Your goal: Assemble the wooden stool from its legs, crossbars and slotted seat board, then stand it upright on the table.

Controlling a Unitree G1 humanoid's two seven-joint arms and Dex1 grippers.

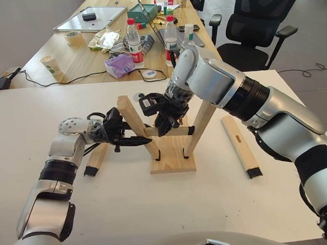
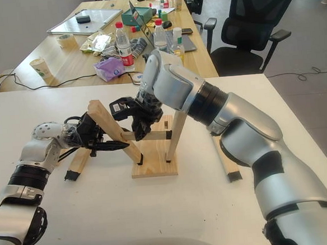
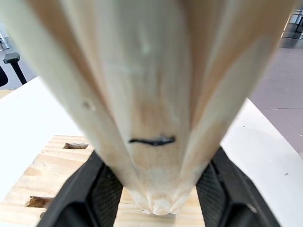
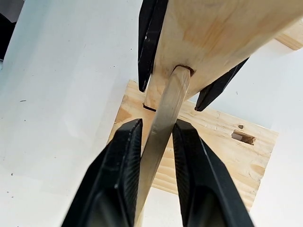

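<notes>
The slotted seat board (image 1: 172, 165) lies flat at the middle of the white table. Two legs stand slanted in its slots. My left gripper (image 1: 141, 138) is shut on the left leg (image 1: 130, 114) low down; its fingers (image 3: 87, 191) flank the wood above the board (image 3: 45, 172). A crossbar (image 1: 178, 131) spans between the left leg and the right leg (image 1: 202, 125). My right gripper (image 1: 165, 125) is shut on this crossbar (image 4: 163, 120), whose end sits in a hole in the left leg (image 4: 218, 33). One loose leg (image 1: 242, 146) lies right of the board, another (image 1: 97, 159) to its left.
Behind the white table stands a wooden desk (image 1: 80, 61) crowded with water bottles (image 1: 134, 43), a paper cup (image 1: 51, 66), a tissue pack and boxes. A black office chair (image 1: 257, 20) is at the back right. The table's near half is bare.
</notes>
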